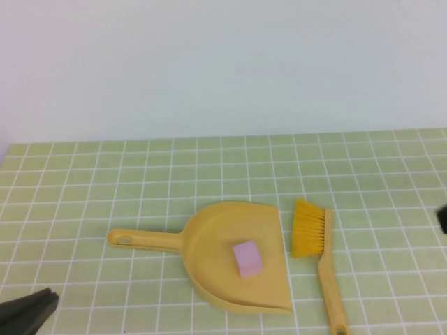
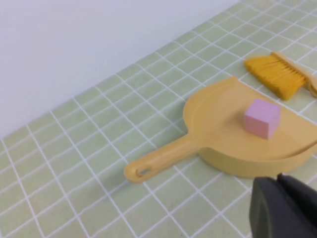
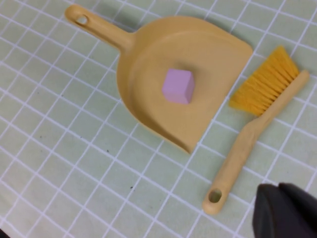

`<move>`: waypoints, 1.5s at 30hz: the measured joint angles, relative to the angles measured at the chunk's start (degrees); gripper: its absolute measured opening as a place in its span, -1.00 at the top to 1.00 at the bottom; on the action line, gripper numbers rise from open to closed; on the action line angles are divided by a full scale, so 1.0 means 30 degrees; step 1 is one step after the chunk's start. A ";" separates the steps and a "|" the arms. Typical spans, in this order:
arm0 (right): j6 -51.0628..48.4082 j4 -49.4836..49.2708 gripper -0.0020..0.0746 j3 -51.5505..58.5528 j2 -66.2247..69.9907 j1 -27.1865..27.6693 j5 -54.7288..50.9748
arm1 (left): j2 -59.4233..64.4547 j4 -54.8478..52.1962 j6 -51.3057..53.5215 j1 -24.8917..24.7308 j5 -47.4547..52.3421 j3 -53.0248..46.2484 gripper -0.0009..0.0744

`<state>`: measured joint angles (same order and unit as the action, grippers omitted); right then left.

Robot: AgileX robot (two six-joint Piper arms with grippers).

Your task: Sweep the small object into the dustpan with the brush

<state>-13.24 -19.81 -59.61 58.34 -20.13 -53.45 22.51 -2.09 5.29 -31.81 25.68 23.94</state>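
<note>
A pink cube (image 1: pixel 246 258) lies inside the yellow dustpan (image 1: pixel 209 241) in the middle of the table; it also shows in the left wrist view (image 2: pixel 261 118) and right wrist view (image 3: pixel 178 86). The yellow brush (image 1: pixel 318 258) lies flat just right of the pan's mouth, bristles away from me, handle toward me. My left gripper (image 1: pixel 31 310) is shut and empty at the front left corner, well away from the pan handle (image 1: pixel 136 239). My right gripper (image 1: pixel 442 220) barely shows at the right edge; in its wrist view (image 3: pixel 280 191) it is shut and empty, beside the brush handle's end (image 3: pixel 215 196).
The table is covered with a green tiled cloth (image 1: pixel 105 181). A plain pale wall (image 1: pixel 223 63) rises behind the table's far edge.
</note>
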 joint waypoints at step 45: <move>-0.4776 0.2889 0.95 1.4901 -1.8377 0.5334 1.0083 | -0.7757 0.2848 -0.0479 1.1223 -0.2263 -0.8026 0.98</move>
<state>-27.57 -11.14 -14.91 3.21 -4.13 -23.20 -0.76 6.46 3.85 1.86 18.89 -0.14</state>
